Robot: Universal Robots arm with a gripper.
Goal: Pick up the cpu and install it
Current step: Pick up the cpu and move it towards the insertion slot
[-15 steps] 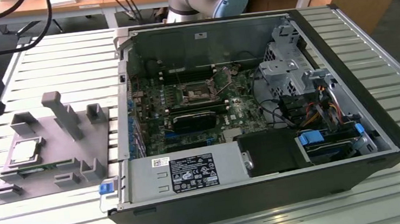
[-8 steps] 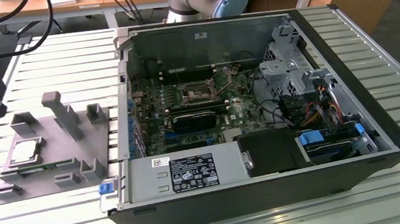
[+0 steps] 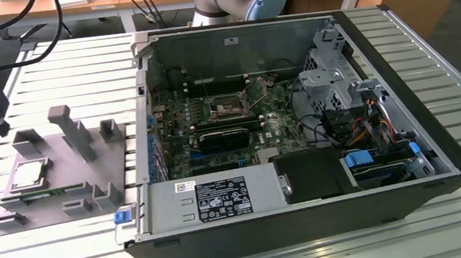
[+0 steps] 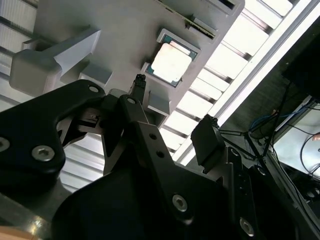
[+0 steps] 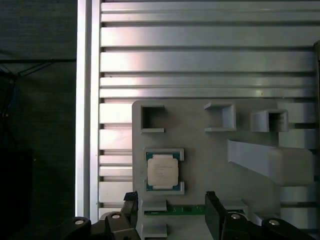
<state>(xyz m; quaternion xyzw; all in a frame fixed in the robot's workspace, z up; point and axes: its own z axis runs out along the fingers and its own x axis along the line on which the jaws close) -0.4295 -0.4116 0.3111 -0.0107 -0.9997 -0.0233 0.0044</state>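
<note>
Resting in a recess of the grey fixture plate, the cpu is seen at 9 o'clock of the open computer case on the bench. The gripper is held near the cpu without touching it, its jaws spread and empty.

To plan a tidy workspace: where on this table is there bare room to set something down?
Free: table slats beyond the grey fixture, and the strip in front of fixture and computer case. Crowded: the fixture around the chip, and inside the case.
</note>
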